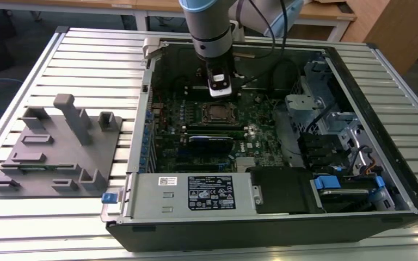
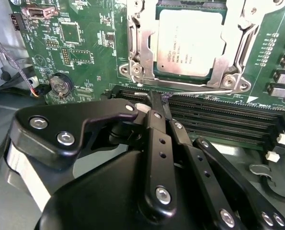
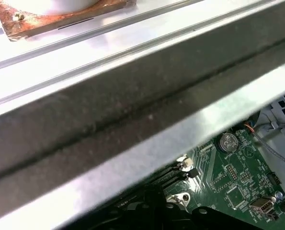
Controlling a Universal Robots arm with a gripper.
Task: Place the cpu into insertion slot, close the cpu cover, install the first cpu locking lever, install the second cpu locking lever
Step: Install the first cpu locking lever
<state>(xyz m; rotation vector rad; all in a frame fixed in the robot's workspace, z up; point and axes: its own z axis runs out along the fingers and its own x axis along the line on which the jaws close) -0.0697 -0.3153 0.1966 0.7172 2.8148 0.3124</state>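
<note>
Cpu (image 2: 188,43) seated flat in the insertion slot (image 1: 204,113), dull silver top up, framed on every visible side by the shiny cpu cover (image 2: 138,45), lowered flat around it. Thin metal lever (image 2: 195,87) lying along the slot edge nearest to the fingertips; cannot tell if hooked down or loose. Gripper (image 2: 157,98) just beside that edge, over the strip between the slot and the long black memory slots (image 2: 219,120). Black fingers (image 2: 156,143) pressed together, tips meeting in one point, apart from the cpu. Cannot tell of anything thin pinched between them, nor of contact with the lever. Round coin battery (image 2: 61,84) on the green board (image 2: 85,43), well to one side of the slot.

In the exterior view, arm (image 1: 209,27) hanging from above into the open computer case (image 1: 391,163), with the gripper (image 1: 220,89) low over the board and near the slot, on its far side from this camera. Case lying on its side on the slatted metal tabletop (image 1: 85,60). Grey power supply box (image 1: 194,193) with a label at the near end of the case. Grey plastic fixture (image 1: 56,147) with upright posts on the tabletop at the exterior view's left, well apart from the gripper.

In the first wrist view, dark rim of the case (image 3: 132,110) running across, with a corner of the green board (image 3: 233,177) and the coin battery (image 3: 227,142) beyond it.
</note>
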